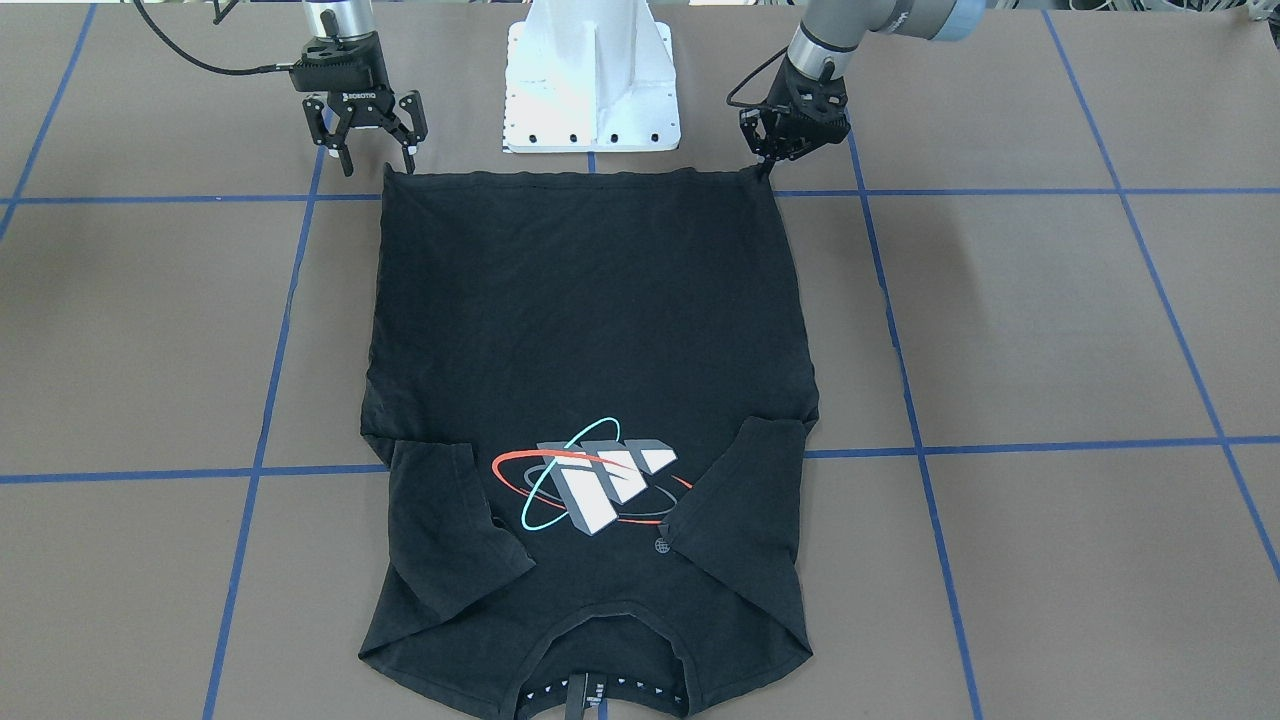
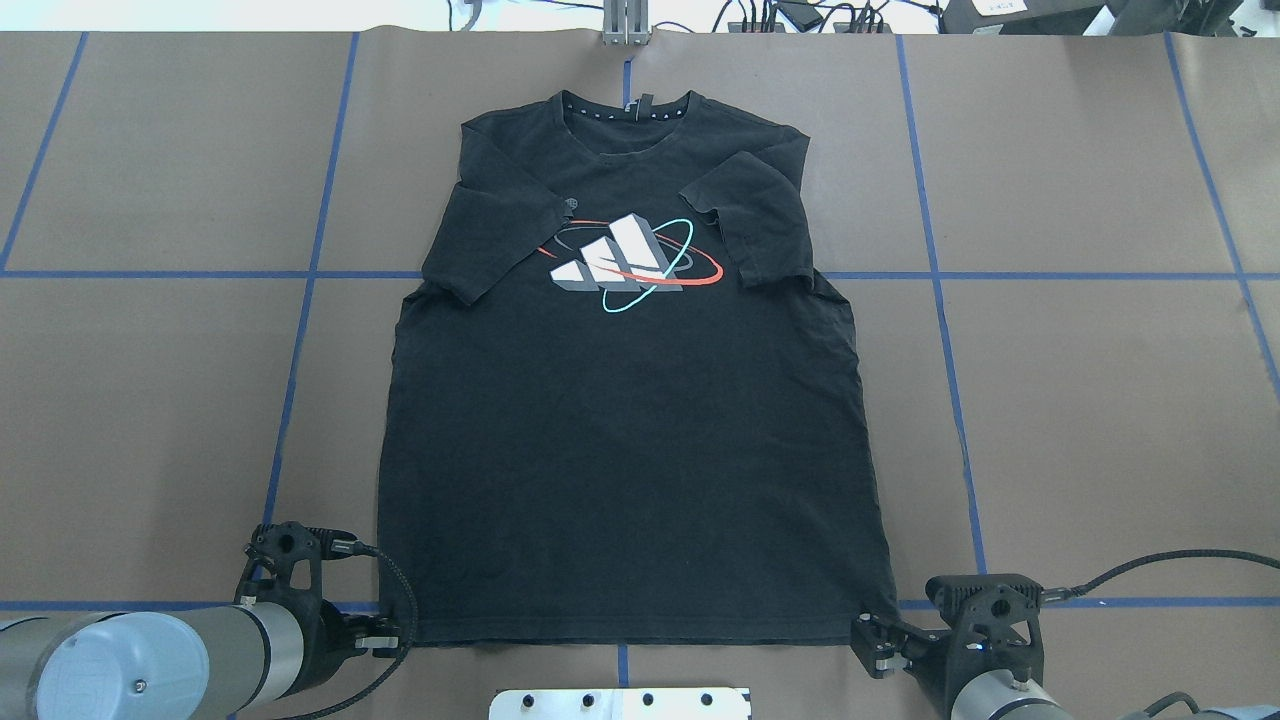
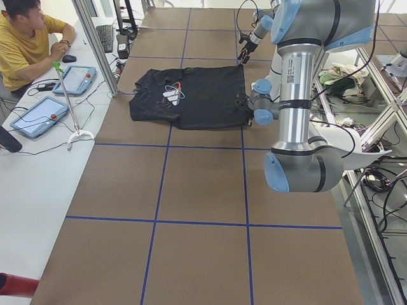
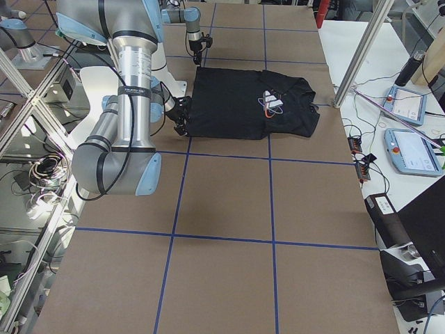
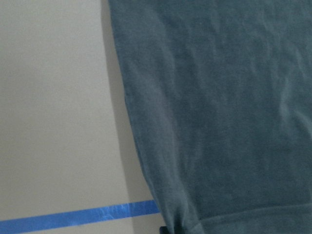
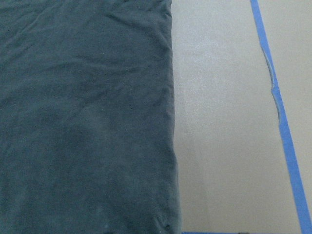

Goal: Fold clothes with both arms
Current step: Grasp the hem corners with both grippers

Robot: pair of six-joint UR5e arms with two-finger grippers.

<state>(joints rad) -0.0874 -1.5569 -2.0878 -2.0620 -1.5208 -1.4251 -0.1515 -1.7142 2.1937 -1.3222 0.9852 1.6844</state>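
Brown table (image 1: 1050, 320) crossed by blue tape lines (image 1: 1000, 448); white pedestal (image 1: 590, 90) at its robot-side edge; person (image 3: 25, 44) in yellow seated by two tablets (image 3: 38, 116).

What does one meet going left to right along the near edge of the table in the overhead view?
left arm → left gripper → T-shirt → right gripper → right arm
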